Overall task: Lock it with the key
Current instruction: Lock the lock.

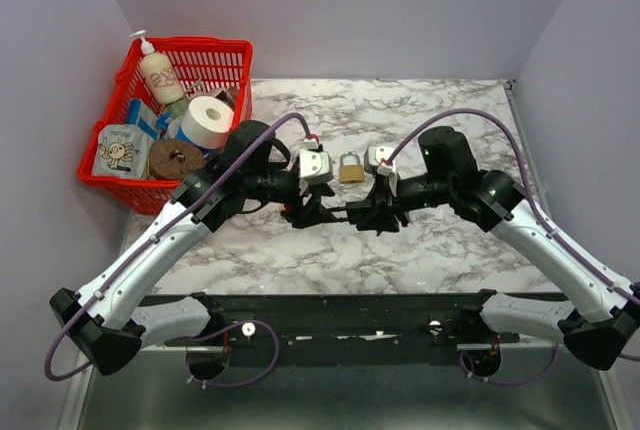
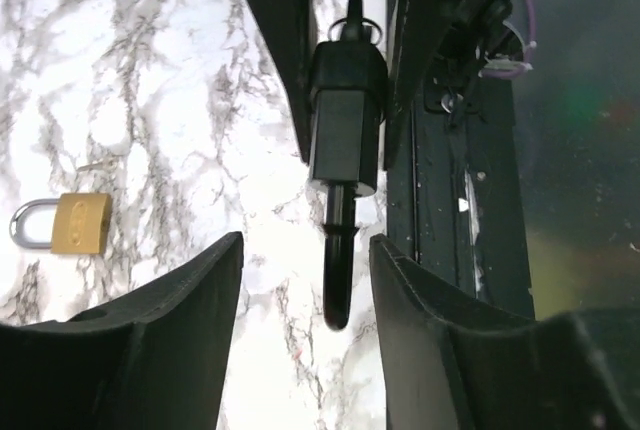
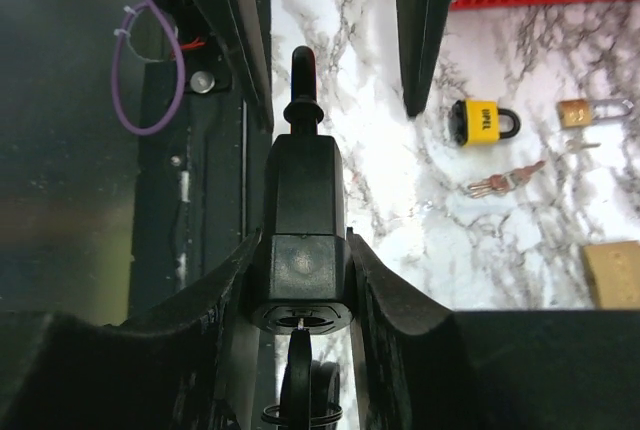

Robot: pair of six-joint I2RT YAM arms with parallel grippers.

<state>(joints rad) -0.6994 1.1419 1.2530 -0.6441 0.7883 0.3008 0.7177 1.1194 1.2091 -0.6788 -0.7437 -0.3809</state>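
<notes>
A: What's on the marble surface (image 1: 440, 110)?
B: Red basket (image 1: 225, 60) upper left. At centre, right gripper (image 3: 305, 250) jaws clamp the black padlock (image 3: 303, 190); left gripper (image 2: 305, 250) jaws stand open either side of its shackle (image 2: 338, 280).
A: Smaller things?
B: Brass padlock (image 1: 351, 167) just above them; key (image 3: 299, 365) in the black padlock's base.

The table (image 1: 450, 250) is white marble veined grey. The far-left basket (image 1: 225, 50) is red. Black padlock (image 3: 300, 210), brass padlock (image 1: 351, 168), yellow padlock (image 3: 480, 122).

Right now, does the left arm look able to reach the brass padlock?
Likely yes: the left gripper stands open, holding nothing, and the brass padlock lies uncovered on the table close beside it. It would first have to clear the black padlock between its jaws.
</notes>
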